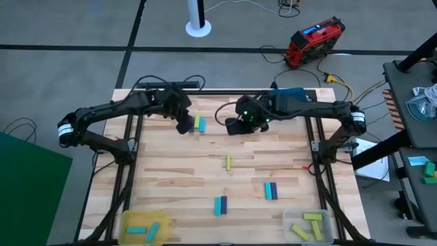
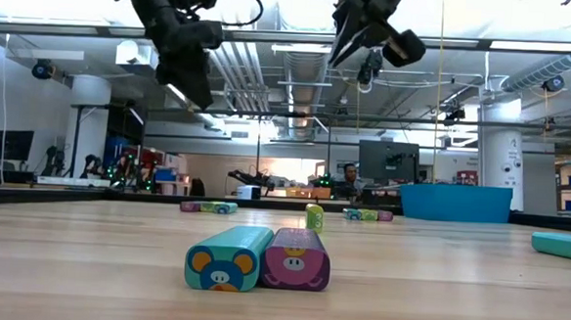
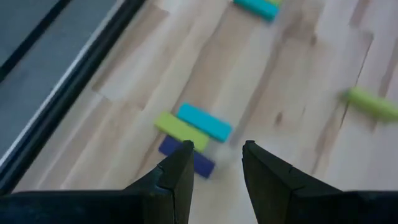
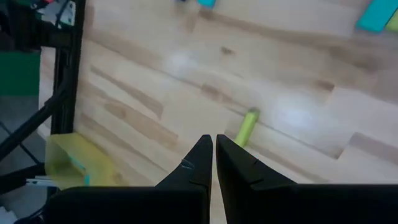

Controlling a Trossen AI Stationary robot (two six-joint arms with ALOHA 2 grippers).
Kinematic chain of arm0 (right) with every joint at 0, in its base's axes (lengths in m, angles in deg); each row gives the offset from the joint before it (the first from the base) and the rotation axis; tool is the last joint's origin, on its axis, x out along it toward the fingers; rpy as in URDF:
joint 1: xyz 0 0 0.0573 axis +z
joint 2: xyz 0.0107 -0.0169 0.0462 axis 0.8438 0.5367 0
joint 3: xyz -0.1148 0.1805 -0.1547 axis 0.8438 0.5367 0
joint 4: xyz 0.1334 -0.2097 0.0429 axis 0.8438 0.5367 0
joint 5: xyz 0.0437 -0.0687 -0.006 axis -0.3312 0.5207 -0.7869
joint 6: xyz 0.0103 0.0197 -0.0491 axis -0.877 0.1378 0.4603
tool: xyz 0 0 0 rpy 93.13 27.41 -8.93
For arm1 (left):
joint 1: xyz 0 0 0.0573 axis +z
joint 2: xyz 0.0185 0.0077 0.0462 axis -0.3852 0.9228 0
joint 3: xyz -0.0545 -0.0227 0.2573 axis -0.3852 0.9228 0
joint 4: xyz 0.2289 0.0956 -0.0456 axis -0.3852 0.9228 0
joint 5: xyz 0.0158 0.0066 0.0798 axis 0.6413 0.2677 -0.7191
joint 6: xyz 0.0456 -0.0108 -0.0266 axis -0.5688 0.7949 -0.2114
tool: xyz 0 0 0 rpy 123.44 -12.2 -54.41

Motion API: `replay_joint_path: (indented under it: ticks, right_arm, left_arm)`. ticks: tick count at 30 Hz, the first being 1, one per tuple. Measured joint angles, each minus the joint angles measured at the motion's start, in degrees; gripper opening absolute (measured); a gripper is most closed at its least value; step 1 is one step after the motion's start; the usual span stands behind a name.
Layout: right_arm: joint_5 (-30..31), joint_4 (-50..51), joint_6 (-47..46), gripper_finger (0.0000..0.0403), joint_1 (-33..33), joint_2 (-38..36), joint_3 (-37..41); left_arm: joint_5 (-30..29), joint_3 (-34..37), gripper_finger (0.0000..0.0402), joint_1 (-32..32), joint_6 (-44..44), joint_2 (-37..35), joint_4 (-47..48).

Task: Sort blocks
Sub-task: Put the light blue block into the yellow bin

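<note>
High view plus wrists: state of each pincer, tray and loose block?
Left pincer: open, empty, raised over the trio.
Right pincer: shut, empty, raised.
Yellow square tray: holds cyan-blue bars.
Clear square tray: holds yellow-green bars.
Cyan, yellow-green and purple trio: flat, side by side, unsorted.
Lone yellow-green bar: on its narrow long side, loose.
</note>
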Motion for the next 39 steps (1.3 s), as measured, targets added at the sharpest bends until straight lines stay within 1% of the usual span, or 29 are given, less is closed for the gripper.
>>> replay_joint_path:
  ticks: [4, 7, 12, 18, 21, 26, 31, 36, 39]
  right_arm:
    - [0.02, 1.50, -2.78, 0.0013, 2.14, 1.34, -0.04]
    - [0.00, 3.44, -4.32, 0.0013, 3.57, 2.39, -0.09]
    - [0.02, 5.40, -6.74, 0.0013, 5.54, 3.98, -0.13]
    - [0.02, 7.16, -5.23, 0.0013, 7.06, 5.77, -0.14]
    - [0.02, 12.97, -5.05, 0.0013, 7.21, 5.77, -0.15]
    - [0.45, 23.08, -3.59, 0.0013, 7.97, 5.74, -0.08]
    - [1.42, 23.20, -2.23, 0.0013, 12.99, 5.37, 1.13]
    - [1.18, 22.75, -7.79, 0.0013, 18.18, 4.42, 3.51]
    - [-0.38, 19.78, -11.59, 0.0013, 21.19, 3.88, 6.48]
  left_arm:
    - [0.07, 0.03, 0.0115, -0.97, -1.45, -0.10, 3.74]
    - [0.07, 0.68, 0.0115, -1.56, -0.31, -0.74, 4.77]
    - [0.09, 2.43, 0.0115, -1.83, 8.04, -2.89, 4.87]
    - [0.09, 5.69, 0.0115, -1.91, 17.89, -6.95, 5.05]
    - [0.11, 6.50, 0.0115, -2.09, 20.56, -9.02, 5.83]
    - [0.07, 6.62, 0.0115, -2.09, 22.22, -11.31, 7.72]
    - [-0.66, 6.69, 0.0115, -2.09, 23.89, -12.62, 9.53]
    - [-4.26, 6.78, 0.0115, -2.09, 24.20, -12.76, 10.78]
    - [-5.46, 6.78, 0.0115, -2.09, 24.20, -12.51, 10.76]
